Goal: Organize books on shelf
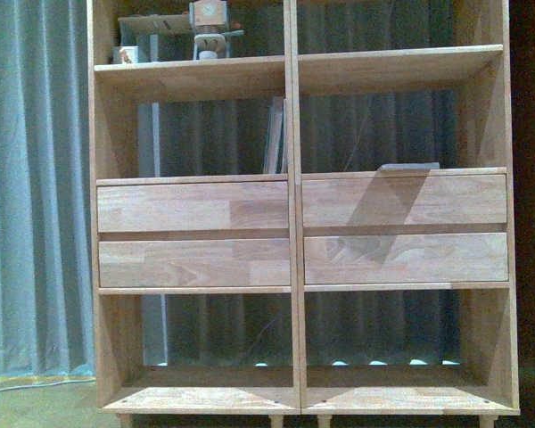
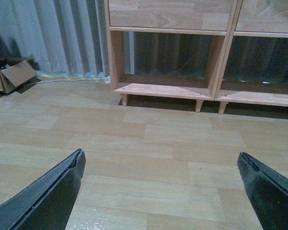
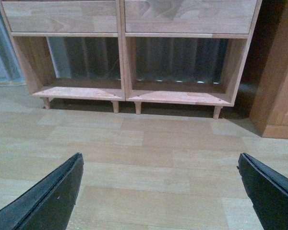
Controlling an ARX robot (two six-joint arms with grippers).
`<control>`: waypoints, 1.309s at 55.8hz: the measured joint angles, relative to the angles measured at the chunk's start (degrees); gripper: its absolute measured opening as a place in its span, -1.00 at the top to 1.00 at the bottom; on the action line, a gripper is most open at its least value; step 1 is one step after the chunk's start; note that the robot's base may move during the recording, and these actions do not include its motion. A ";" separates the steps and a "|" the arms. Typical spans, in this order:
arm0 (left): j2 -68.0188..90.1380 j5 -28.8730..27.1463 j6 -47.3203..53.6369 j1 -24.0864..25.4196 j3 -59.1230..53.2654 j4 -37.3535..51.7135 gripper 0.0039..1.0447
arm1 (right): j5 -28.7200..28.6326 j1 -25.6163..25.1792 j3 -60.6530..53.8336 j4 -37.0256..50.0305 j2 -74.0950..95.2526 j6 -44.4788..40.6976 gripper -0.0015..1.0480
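Four drawer fronts, one bookcase

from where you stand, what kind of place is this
Probably an indoor room, home-like or a staged test space: a wooden bookcase stands before a grey curtain on a wood-plank floor, with a cardboard box by the curtain.

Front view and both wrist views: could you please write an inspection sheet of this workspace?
Surface: pale wood floor.
Job's things: bookcase; books upright against the middle divider; grey booklet flat above the right drawers.
Clutter: wooden toy on top left shelf.
Hands: left hand and right hand open, empty.
Cables: white cable on floor by curtain.
Surroundings: curtain, cardboard box, wooden cabinet.
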 joint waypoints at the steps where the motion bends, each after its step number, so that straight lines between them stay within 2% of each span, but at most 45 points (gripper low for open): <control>1: 0.00 0.00 0.00 0.00 0.00 0.00 -0.87 | 0.00 0.00 0.00 0.00 0.00 0.02 -0.87; 73: 0.00 0.07 0.00 0.00 0.00 0.00 -0.87 | 0.00 0.00 0.00 0.00 0.00 0.02 -0.87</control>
